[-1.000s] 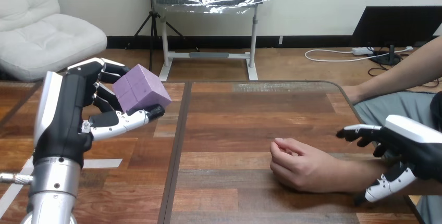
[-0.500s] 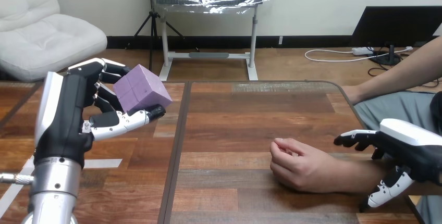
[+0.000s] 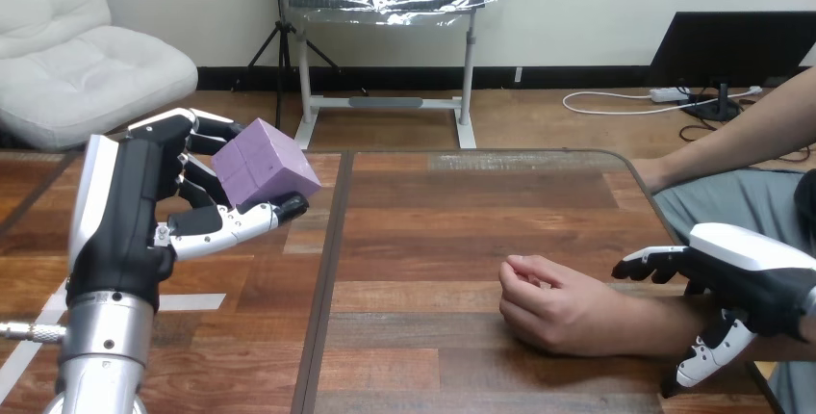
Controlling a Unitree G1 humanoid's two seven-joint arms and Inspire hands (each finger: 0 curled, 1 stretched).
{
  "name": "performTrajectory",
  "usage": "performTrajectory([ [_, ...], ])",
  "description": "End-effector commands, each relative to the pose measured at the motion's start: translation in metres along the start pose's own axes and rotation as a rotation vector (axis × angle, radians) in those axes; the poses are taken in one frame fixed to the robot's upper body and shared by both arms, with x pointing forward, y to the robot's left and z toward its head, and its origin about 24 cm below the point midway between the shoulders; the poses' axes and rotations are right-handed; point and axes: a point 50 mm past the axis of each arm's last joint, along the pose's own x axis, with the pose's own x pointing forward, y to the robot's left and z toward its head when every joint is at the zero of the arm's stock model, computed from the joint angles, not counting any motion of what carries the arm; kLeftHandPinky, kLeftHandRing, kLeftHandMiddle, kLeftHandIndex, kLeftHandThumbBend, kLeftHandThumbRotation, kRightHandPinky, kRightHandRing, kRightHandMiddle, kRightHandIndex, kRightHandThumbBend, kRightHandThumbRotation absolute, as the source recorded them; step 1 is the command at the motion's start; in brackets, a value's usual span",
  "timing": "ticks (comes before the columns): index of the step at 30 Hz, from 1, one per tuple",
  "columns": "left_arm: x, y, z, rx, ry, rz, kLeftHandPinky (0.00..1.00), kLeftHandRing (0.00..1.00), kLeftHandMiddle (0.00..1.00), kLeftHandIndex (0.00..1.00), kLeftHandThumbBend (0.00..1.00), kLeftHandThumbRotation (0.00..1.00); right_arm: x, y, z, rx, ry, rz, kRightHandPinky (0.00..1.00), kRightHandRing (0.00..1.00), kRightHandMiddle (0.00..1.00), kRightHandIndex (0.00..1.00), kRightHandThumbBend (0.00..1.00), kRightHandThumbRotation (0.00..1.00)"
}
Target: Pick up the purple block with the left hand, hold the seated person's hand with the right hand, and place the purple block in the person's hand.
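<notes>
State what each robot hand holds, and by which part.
Left hand pinches the purple block: fingers on its left side, thumb under its bottom edge. Right hand holds nothing.

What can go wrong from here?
1. The person's hand lies curled on the table with no open palm showing, so a block set on it would likely roll off.
2. The right robot hand is open at the person's wrist, not gripping. Closing could pinch or miss.
3. The left robot hand holds the block far from the person, and it may slip on the way across.
</notes>
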Motion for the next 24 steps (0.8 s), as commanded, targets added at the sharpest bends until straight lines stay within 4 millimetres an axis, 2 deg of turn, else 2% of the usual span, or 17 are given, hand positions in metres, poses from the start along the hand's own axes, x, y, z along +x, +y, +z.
performTrajectory([
  [1,0.008,0.007,0.016,-0.011,-0.092,0.034,0.26,0.32,0.37,0.42,0.56,0.00,0.002,0.001,-0.008,-0.021,0.060,0.031,0.69,0.84,0.85,0.84,1.00,0.01],
  [8,0.008,0.008,0.016,-0.008,-0.091,0.037,0.26,0.32,0.37,0.42,0.56,0.00,0.006,0.006,-0.008,-0.035,0.077,0.059,0.70,0.84,0.84,0.83,0.99,0.06],
  [13,0.008,0.009,0.016,-0.007,-0.090,0.037,0.26,0.32,0.37,0.42,0.56,0.00,0.009,0.009,-0.009,-0.053,0.093,0.083,0.70,0.83,0.84,0.82,0.93,0.15],
  [24,0.008,0.009,0.016,-0.008,-0.100,0.034,0.25,0.32,0.37,0.42,0.55,0.00,0.015,0.017,-0.011,-0.088,0.115,0.104,0.66,0.80,0.80,0.79,0.86,0.25],
])
